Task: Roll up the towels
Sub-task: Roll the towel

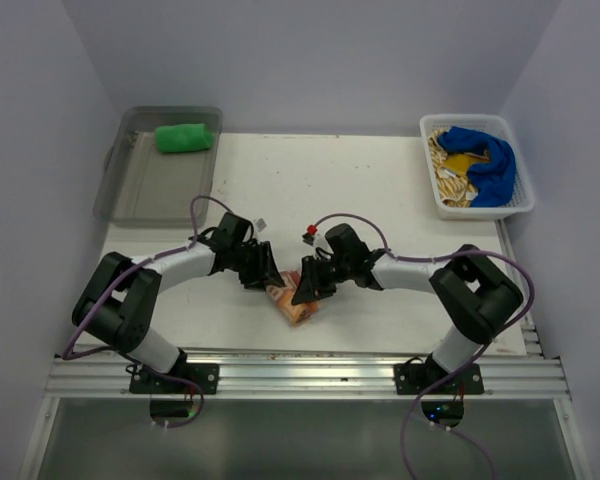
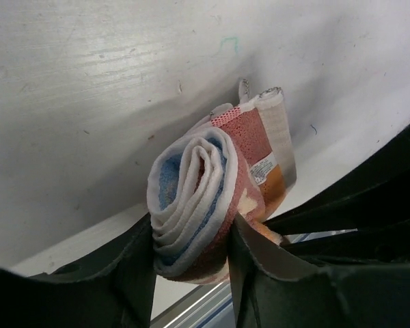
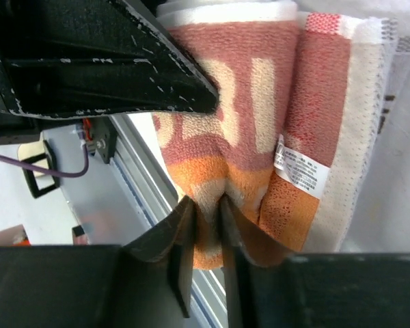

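Jaws of the left gripper (image 2: 190,238) clamp the rolled orange-and-white towel (image 2: 215,178) (spiral end showing) at the table's (image 1: 380,190) 6 o'clock edge; the right gripper (image 3: 206,210) pinches its orange corner.

We see orange-and-white towel (image 2: 198,198): terry cloth, looped pile, fuzzy, matt; white edge band flatter, mesh-like weave. Sewn-in label (image 3: 302,171): smooth, thin, printed. Table (image 2: 89,102): white, matt, we note fine scuffs and specks. Fingers of left gripper (image 2: 191,225) and right gripper (image 3: 206,201): black plastic, matt, edges scratched pale. Bin (image 1: 115,195): clear plastic, slight gloss. Basket (image 1: 480,212): white plastic lattice. Rail (image 1: 310,378): bare silvery metal, dull sheen. Green towel (image 1: 184,137), blue towel (image 1: 492,168): soft matt cloth.
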